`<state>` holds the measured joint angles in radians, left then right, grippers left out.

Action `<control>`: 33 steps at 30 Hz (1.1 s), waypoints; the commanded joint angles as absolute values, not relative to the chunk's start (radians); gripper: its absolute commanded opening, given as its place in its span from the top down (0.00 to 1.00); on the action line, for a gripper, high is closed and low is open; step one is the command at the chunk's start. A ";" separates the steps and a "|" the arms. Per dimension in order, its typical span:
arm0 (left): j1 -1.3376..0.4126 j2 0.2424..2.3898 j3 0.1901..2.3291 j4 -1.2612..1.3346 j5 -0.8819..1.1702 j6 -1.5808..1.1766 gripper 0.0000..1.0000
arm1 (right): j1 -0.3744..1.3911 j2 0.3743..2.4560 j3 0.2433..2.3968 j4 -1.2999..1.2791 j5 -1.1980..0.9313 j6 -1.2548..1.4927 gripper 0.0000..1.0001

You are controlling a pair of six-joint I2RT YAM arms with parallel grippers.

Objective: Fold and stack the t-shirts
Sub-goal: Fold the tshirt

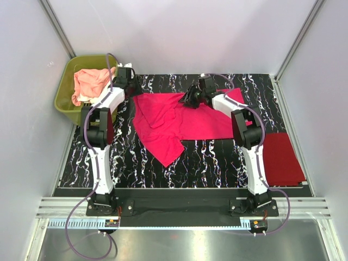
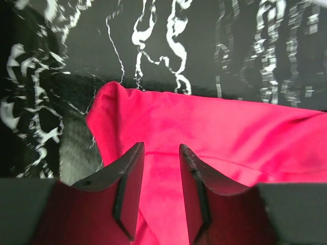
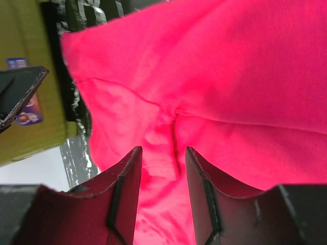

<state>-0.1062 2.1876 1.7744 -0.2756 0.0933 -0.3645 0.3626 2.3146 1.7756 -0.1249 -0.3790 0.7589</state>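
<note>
Step in hand is the hot pink t-shirt [image 1: 179,122]. It's spread roughly flat mid-table with one near flap skewed.

Your left claw [image 2: 160,153] hangs over its far-left corner with jaws parted and nothing pinched. Pink cloth sits right beneath and between the fingers [image 2: 127,194], and the bare marbled table [image 2: 168,61] is just beyond the tips.

Your right claw [image 3: 163,153] is parted and empty too. It's over the far edge by a sleeve seam, with cloth directly beneath and the olive tub [image 3: 30,112] off to its left.

The dark red t-shirt [image 1: 283,157] lies folded flat, closer to you and to the right of the right claw. The peach t-shirt [image 1: 91,81] is heaped in the tub just left of the left claw. A scrap of white [image 1: 81,99] under it is probably the white shirt.

My read is one shirt done, pink in progress, two waiting.

Next, lower both claws and close on the far edge, one layer only. Lift evenly and carry it toward you to make the fold. Square that skewed flap first or the fold goes crooked.
</note>
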 commanded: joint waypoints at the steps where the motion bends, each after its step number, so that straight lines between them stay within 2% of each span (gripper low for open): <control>1: -0.110 2.201 1.861 -0.178 0.066 -0.351 0.60 | 0.370 2.353 1.819 -0.121 -0.393 0.796 0.54; 10: -0.094 2.290 1.881 -0.238 0.046 -0.455 0.63 | 0.426 2.379 1.795 -0.114 -0.414 0.815 0.64; 14: -0.078 2.315 1.879 -0.274 0.055 -0.500 0.65 | 0.437 2.367 1.798 -0.135 -0.400 0.783 0.66; 15: -0.074 2.321 1.882 -0.285 0.058 -0.508 0.67 | 0.440 2.361 1.801 -0.147 -0.384 0.772 0.66; 18: -0.052 2.347 1.888 -0.316 0.084 -0.544 0.69 | 0.442 2.324 1.802 -0.207 -0.332 0.700 0.54; 20: -0.038 2.362 1.891 -0.337 0.095 -0.564 0.69 | 0.445 2.298 1.799 -0.242 -0.316 0.651 0.53; 30: -0.031 2.367 1.882 -0.339 0.109 -0.557 0.70 | 0.466 2.333 1.787 -0.207 -0.403 0.699 0.66; 33: -0.031 2.367 1.884 -0.342 0.106 -0.549 0.70 | 0.471 2.350 1.801 -0.209 -0.406 0.706 0.66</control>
<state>-0.0570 2.3562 1.8568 -0.3115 0.1055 -0.5243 0.4511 2.3592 1.7798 -0.2237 -0.3794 0.7010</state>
